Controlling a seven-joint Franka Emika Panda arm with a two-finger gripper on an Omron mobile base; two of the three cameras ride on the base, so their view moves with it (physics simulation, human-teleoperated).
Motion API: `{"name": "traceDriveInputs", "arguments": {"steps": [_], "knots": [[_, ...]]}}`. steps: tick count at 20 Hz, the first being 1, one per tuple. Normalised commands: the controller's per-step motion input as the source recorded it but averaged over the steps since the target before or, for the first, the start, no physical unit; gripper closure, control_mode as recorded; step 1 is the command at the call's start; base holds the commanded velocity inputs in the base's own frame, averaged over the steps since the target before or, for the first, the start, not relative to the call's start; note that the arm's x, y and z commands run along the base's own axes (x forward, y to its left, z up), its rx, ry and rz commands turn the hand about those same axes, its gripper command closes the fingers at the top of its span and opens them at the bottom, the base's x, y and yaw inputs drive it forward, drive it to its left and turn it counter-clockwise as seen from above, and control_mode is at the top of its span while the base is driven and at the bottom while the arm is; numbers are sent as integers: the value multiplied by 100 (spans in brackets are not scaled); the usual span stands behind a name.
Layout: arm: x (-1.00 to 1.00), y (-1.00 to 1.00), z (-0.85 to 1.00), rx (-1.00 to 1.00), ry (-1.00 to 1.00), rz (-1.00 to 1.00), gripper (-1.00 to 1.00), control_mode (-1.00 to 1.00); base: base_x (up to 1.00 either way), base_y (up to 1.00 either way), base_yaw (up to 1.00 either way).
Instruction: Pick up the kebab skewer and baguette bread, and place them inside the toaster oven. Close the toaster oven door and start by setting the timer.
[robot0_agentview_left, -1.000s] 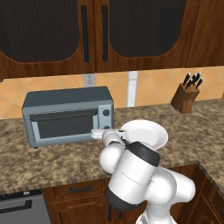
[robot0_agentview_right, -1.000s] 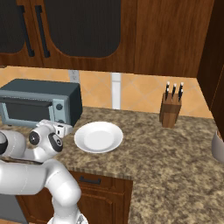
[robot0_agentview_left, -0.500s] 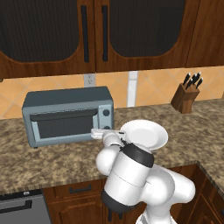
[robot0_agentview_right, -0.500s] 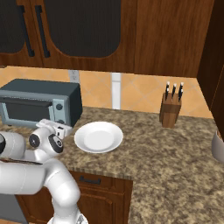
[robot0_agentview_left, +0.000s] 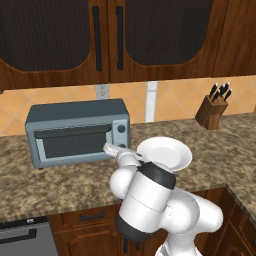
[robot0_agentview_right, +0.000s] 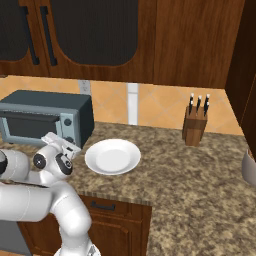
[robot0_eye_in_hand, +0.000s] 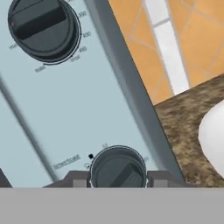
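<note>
The blue-grey toaster oven (robot0_agentview_left: 75, 116) (robot0_agentview_right: 45, 104) stands on the counter against the wall. The toaster oven door (robot0_agentview_left: 72, 145) (robot0_agentview_right: 25, 127) is closed, with its bar handle along the top edge. My gripper (robot0_agentview_left: 107, 148) (robot0_agentview_right: 50, 137) (robot0_eye_in_hand: 118, 181) is at the oven's right-hand control panel. In the hand view its two fingertips (robot0_eye_in_hand: 78, 179) sit tight on either side of the lower round knob (robot0_eye_in_hand: 118, 168). The upper knob (robot0_eye_in_hand: 41, 26) is free above it. The kebab skewer and the baguette bread are hidden from me.
A white plate (robot0_agentview_left: 165, 152) (robot0_agentview_right: 112, 156) (robot0_eye_in_hand: 214, 135) lies just right of the oven. A wooden knife block (robot0_agentview_left: 215, 110) (robot0_agentview_right: 195, 125) stands further right by the tiled wall. Dark wood cabinets hang above the counter.
The gripper stays on the lower knob at the oven's panel. The wrist and gripper have turned.
</note>
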Motion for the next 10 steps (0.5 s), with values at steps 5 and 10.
{"name": "traceDriveInputs", "arguments": {"steps": [5, 10], "knots": [[0, 0, 0, 26, -2, -11, 100, -100, 0, 0, 0], [-2, 0, 0, 29, -2, -12, 100, -100, 0, 0, 0]]}}
